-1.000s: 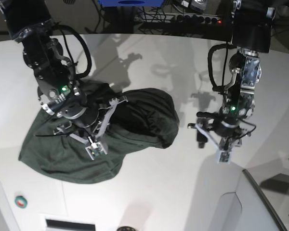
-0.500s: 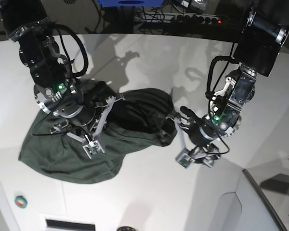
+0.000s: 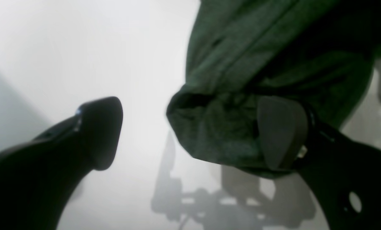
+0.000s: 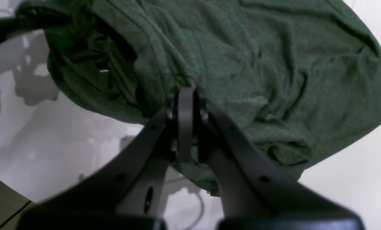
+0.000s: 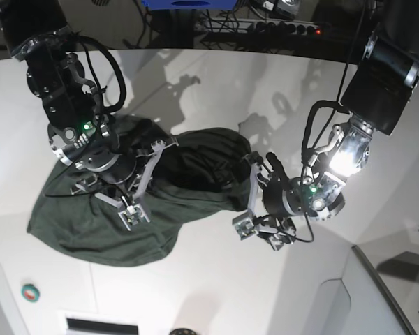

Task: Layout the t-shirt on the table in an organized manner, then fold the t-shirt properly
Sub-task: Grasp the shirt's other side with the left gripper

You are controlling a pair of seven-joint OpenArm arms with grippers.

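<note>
- Base view first: the t-shirt (image 5: 136, 209) lies bunched in a dark green heap on the white table (image 5: 216, 84), wrinkled and only partly spread, with both arms working at it from opposite ends.
- Right gripper (image 5: 148, 171) sits on top of the heap, jaws pressed together on a pinch of the t-shirt; most of the cloth spreads out below and to the side of it.
- Right wrist view shows it close: the two dark fingers (image 4: 185, 127) meet with green fabric drawn up tight right where they join, folds fanning away ahead of them.
- Left gripper (image 5: 255, 188) is at the other end of the garment, jaws wide apart, right at the rounded edge of the cloth.
- Left wrist view: one finger (image 3: 283, 131) is over a rolled hem of the t-shirt, the other finger (image 3: 99, 127) stands well clear over bare table, nothing between them but that hem edge on one side.
- Hem hangs just in front of the open jaws, not clamped.
- Whether the near finger touches the fabric or not, I cannot tell.
</note>
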